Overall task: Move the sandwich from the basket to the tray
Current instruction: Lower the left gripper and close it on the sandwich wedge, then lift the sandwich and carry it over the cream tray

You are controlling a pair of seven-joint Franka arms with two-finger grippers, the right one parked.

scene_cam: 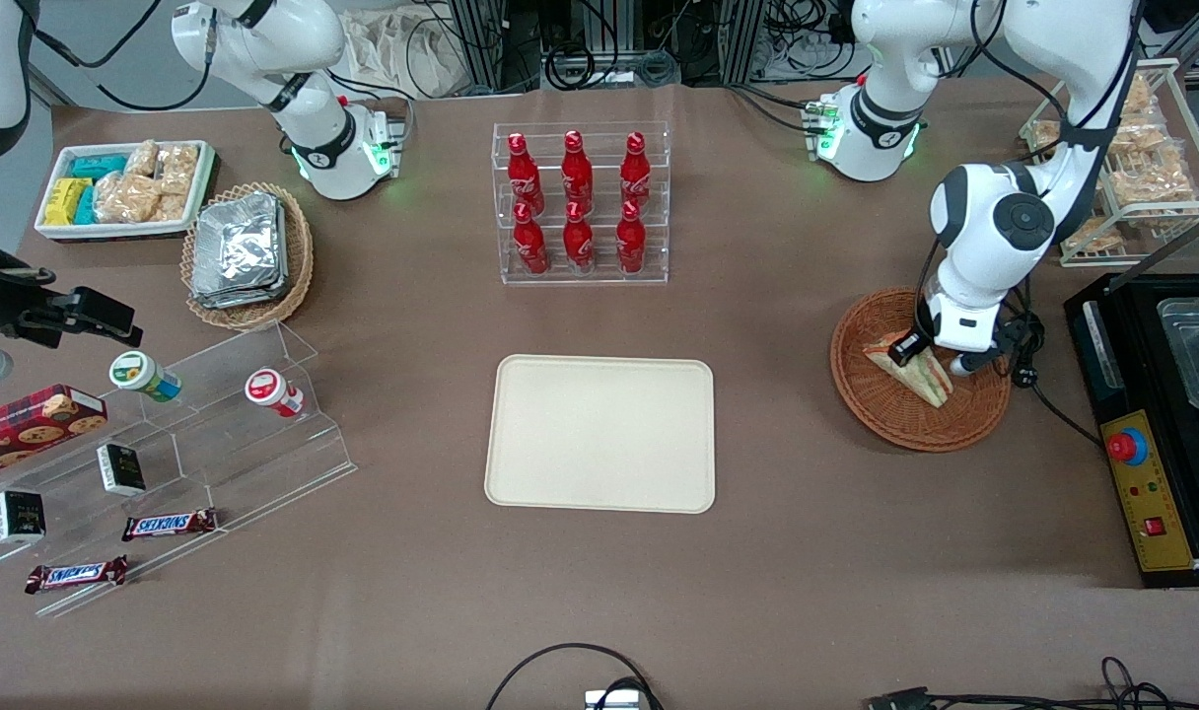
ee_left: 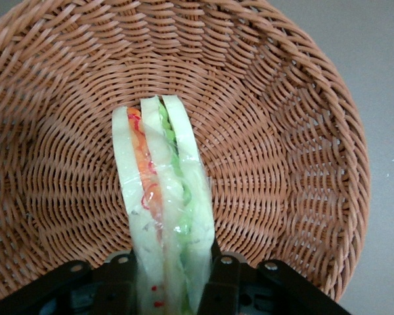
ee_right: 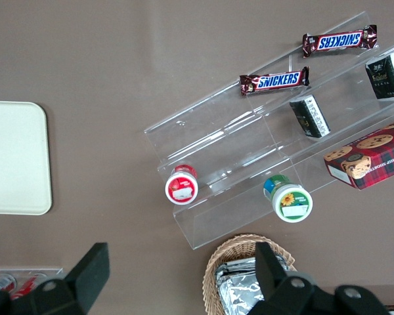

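Observation:
The sandwich point(scene_cam: 917, 373) is a clear-wrapped triangular wedge lying in the reddish-brown wicker basket point(scene_cam: 885, 424) toward the working arm's end of the table. My gripper point(scene_cam: 930, 357) is down inside the basket, its black fingers point(ee_left: 226, 279) pressed against both flat sides of the sandwich point(ee_left: 161, 197). Orange, red and green filling shows along the wedge's edge, with the basket point(ee_left: 282, 164) weave all around it. The cream tray point(scene_cam: 599, 434) lies flat at mid-table with nothing on it, about a basket's width from the basket; its corner shows in the right wrist view point(ee_right: 13, 157).
A clear rack of red bottles point(scene_cam: 580, 207) stands farther from the camera than the tray. A black machine point(scene_cam: 1162, 424) and a wire rack of bagged snacks point(scene_cam: 1142, 168) flank the basket. A foil-packet basket point(scene_cam: 249, 256), a white bin point(scene_cam: 126, 187) and an acrylic shelf point(scene_cam: 166, 434) lie toward the parked arm's end.

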